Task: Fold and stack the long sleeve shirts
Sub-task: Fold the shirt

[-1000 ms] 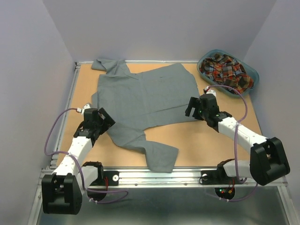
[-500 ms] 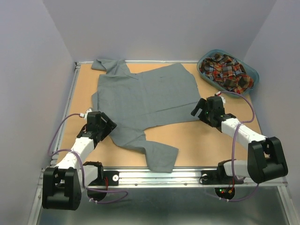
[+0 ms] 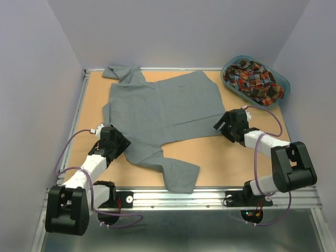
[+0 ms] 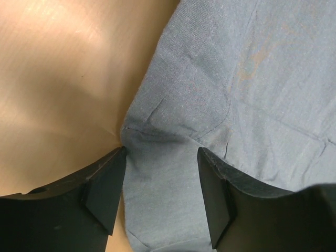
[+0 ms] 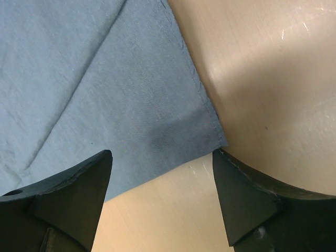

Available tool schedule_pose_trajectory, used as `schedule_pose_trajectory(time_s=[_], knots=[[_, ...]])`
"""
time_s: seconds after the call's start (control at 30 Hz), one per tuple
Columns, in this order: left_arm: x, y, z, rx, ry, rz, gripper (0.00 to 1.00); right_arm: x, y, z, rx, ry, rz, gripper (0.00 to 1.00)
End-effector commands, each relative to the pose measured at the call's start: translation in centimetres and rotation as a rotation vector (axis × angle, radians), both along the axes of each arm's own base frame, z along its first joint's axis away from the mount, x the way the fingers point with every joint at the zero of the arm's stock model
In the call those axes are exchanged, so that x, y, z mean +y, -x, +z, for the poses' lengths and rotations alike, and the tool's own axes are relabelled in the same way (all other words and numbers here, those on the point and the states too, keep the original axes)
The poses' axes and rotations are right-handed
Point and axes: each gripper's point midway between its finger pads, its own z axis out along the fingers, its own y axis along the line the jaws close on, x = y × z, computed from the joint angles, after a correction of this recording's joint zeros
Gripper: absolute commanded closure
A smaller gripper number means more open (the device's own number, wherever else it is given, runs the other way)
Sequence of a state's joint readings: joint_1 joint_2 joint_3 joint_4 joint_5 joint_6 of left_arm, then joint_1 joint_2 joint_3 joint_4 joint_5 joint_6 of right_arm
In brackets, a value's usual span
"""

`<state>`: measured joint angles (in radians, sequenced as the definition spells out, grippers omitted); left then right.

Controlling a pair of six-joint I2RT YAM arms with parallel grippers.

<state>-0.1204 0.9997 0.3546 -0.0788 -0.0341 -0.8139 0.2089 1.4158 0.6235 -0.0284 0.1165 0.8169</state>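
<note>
The grey long sleeve shirt (image 3: 163,110) lies spread flat on the table, one sleeve (image 3: 178,173) trailing toward the near edge. The plaid long sleeve shirt (image 3: 252,79) is bunched in the teal basket. My left gripper (image 3: 121,144) is low at the grey shirt's left side, where sleeve meets body. In the left wrist view its jaws stand apart astride a strip of grey cloth (image 4: 163,184). My right gripper (image 3: 221,125) sits open at the shirt's near right corner. The hem corner (image 5: 210,134) lies between the fingers (image 5: 247,194), touching neither.
The teal oval basket (image 3: 286,84) stands at the back right corner. The grey shirt's other sleeve (image 3: 123,73) is bunched at the back left edge. Bare wooden table (image 3: 236,157) shows in front of the right arm. A metal rail runs along the near edge.
Both grippers have come down and nearer to the shirt's edges. The left one moved slightly toward the near right and its jaws narrowed. The shirt has not moved.
</note>
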Motion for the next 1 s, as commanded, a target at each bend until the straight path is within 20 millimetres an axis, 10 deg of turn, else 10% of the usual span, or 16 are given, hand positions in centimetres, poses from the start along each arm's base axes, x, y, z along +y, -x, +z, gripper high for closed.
schedule_pose_trajectory(time_s=[0.0,0.3,0.6,0.97], knots=[[0.2,0.5,-0.8,0.031,-0.03,0.007,0.33,-0.4,0.0,-1.1,-0.006,-0.011,-0.038,0.19],[3.9,0.0,1.9,-0.01,-0.174,0.173,0.28,-0.6,0.1,-0.9,-0.019,0.001,-0.029,0.2],[1.9,0.0,-0.8,0.083,-0.132,0.05,0.29,-1.0,0.1,-0.6,-0.036,0.01,-0.037,0.2],[0.7,-0.1,-1.0,0.089,-0.111,0.001,0.65,-1.5,0.2,-0.7,-0.041,0.022,-0.052,0.2]])
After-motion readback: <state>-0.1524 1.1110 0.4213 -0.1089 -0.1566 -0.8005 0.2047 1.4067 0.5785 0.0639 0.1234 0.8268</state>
